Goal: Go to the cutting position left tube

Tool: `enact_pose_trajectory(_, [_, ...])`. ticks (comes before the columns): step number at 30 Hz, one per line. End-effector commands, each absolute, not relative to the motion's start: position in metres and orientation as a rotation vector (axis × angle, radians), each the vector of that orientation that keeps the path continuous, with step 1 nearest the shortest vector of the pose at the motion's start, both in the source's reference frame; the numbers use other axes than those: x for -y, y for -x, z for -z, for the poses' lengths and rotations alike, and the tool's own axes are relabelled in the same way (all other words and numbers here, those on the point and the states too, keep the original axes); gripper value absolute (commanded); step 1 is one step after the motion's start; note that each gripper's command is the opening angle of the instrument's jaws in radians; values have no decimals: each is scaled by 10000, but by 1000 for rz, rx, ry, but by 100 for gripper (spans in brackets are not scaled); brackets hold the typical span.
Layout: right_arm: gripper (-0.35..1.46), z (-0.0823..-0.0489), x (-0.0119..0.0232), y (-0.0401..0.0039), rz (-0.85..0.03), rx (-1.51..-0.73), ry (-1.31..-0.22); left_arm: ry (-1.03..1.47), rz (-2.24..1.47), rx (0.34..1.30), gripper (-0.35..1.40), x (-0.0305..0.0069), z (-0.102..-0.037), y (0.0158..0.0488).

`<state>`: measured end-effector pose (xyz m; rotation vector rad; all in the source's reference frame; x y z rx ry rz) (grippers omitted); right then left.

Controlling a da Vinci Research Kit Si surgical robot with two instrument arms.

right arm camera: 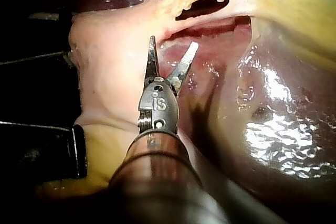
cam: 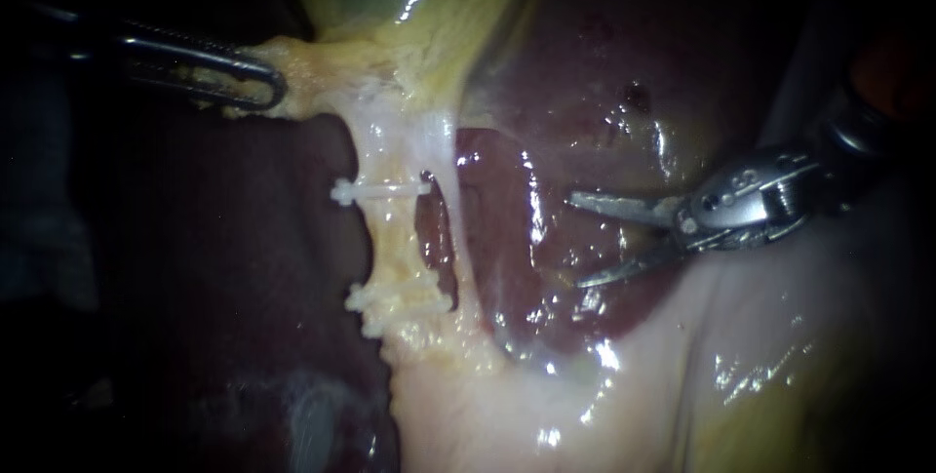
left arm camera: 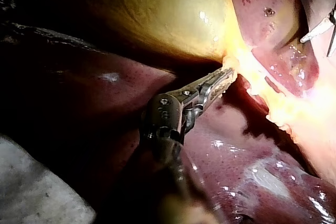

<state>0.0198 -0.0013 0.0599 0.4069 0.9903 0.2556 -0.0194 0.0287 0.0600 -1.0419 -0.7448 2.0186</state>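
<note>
At centre frame, the likely soft, slick left tube [cam: 392, 244] is best taken between its clips [cam: 375, 188] by the right tool [cam: 575, 241], spread apart.

The endoscope view's top edge cuts off the glossy yellow-green gallbladder [cam: 390, 5]. The lower cluster of small white plastic clips [cam: 395, 302] is too tightly bunched to count.
</note>
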Motion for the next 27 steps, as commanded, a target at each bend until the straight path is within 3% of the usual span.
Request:
enact_pose_trajectory(1, [145,-599,16,-203,-257,-990,-416,1042,-2019,744,-35,-287,-600,194])
enact_pose_trajectory(5, [145,-602,26,-226,-262,-969,-450,1042,-2019,742,-35,-285,-599,196])
enact_pose_trajectory(11, [145,-613,37,-252,-210,-859,-487,1041,-2019,740,-35,-284,-600,197])
enact_pose_trajectory(27, [145,-670,54,-284,-236,-837,-647,1041,-2018,739,-35,-283,-600,198])
